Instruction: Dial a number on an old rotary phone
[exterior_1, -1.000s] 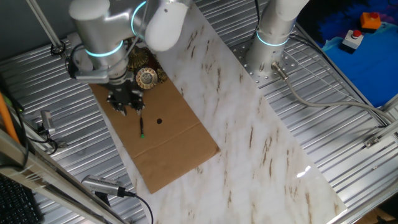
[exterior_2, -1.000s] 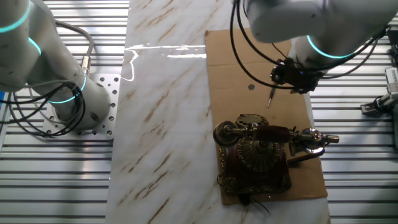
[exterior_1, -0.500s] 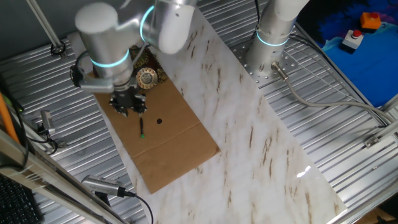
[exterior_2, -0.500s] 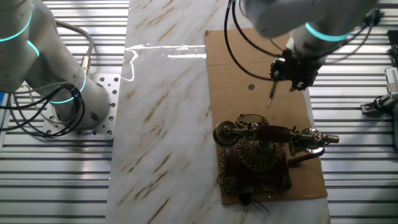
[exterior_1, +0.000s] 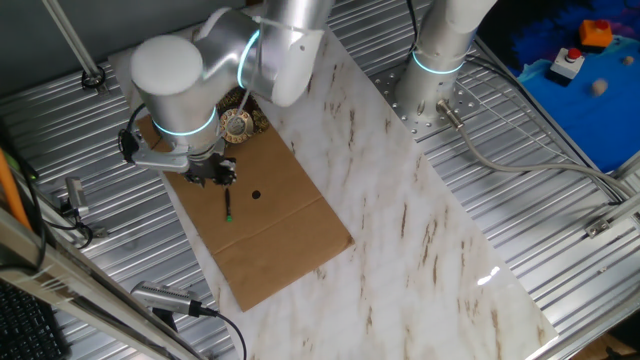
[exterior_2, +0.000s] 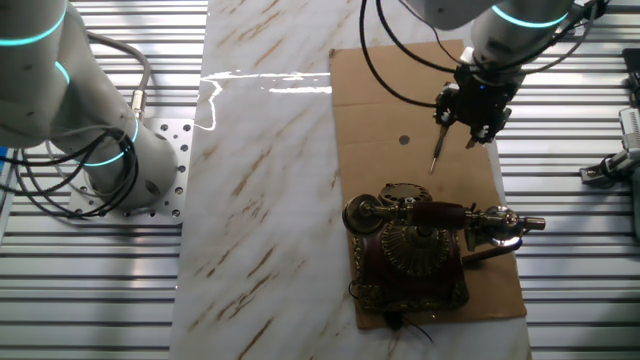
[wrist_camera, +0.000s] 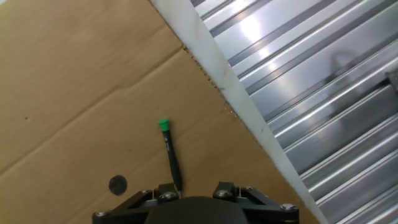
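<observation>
While we look down from one fixed view, our pincer (exterior_1: 210, 176) hangs over the brown cardboard sheet (exterior_1: 280, 235) that lies on the marble bench (exterior_1: 420, 240), with a thin black green-tipped stick (exterior_1: 226, 200) lying on the cardboard, apart from it. We cannot tell from any view how wide the pincer stands; the hand view shows only the stick (wrist_camera: 169, 155) emerging from under the dark pincer body, its green tip (wrist_camera: 164, 126) pointing away over the cardboard. Just to the left of the pincer in the hand view we see a small dark round spot (wrist_camera: 117, 184) on the cardboard, and to its right the cardboard edge, a white strip of bench and then ribbed metal decking (wrist_camera: 323, 93). In the first fixed view the old rotary phone (exterior_1: 238, 122) sits just behind and to the right of the pincer, partly hidden by our arm, its round gold-cream dial facing up. From the other fixed view the pincer (exterior_2: 478, 110) is above the phone (exterior_2: 420, 250) in the frame, near but apart from it, and the stick (exterior_2: 437, 152) slants toward the phone without touching it. The phone rests on the cardboard's near end, its brass-ended handset (exterior_2: 440, 214) lying across the cradle.
</observation>
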